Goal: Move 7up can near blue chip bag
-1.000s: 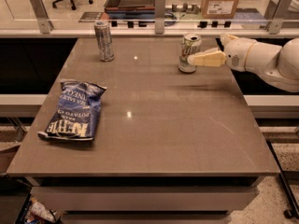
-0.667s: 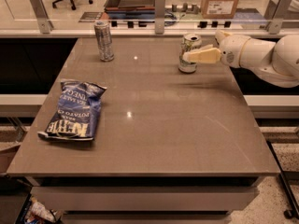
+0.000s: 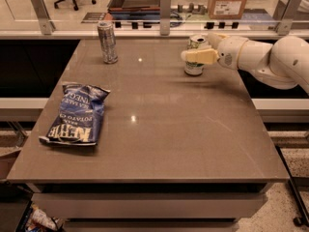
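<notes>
The 7up can (image 3: 194, 67), white with green markings and a silver top, stands upright at the far right of the table. My gripper (image 3: 194, 50) reaches in from the right at the can's upper half. One cream finger (image 3: 199, 56) crosses in front of the can and the other lies behind it, so the jaws stand open around the can. The blue chip bag (image 3: 75, 114), crinkled dark blue with white lettering, lies flat near the table's left edge, far from the can.
A taller silver-grey can (image 3: 107, 42) stands at the far left of the brown table (image 3: 164, 139). A railing with metal posts (image 3: 165, 6) runs behind the table's far edge. My white arm (image 3: 270, 57) extends past the table's right edge.
My gripper has moved left, sliding its fingers further around the 7up can. The can, the chip bag and the tall can have not moved.
</notes>
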Available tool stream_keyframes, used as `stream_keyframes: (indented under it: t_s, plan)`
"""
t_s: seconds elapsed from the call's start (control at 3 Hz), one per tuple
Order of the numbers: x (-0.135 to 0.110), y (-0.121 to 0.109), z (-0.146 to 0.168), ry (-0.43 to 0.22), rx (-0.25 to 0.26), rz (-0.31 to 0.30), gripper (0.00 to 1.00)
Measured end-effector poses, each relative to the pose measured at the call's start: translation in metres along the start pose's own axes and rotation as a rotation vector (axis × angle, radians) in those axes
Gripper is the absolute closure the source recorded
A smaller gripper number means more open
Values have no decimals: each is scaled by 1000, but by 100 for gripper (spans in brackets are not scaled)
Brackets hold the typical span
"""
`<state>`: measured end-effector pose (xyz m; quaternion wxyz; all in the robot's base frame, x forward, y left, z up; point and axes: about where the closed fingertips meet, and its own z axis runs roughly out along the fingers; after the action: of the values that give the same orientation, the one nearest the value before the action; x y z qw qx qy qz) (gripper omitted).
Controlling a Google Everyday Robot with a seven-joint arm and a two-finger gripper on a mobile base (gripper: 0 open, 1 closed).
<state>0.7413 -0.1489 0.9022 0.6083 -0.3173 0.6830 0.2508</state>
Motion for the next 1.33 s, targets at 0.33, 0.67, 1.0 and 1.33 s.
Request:
stream_keyframes:
  t_s: [0.33,0.67,1.0,1.33]
  plan:
    - [-1,2,2,0,-3,-1,41]
    - [-1,4,4,0,-8,-1,64]
    - [-1,5,7,0,-13,0,87]
    - [-1,7,9,-1,-17,0,100]
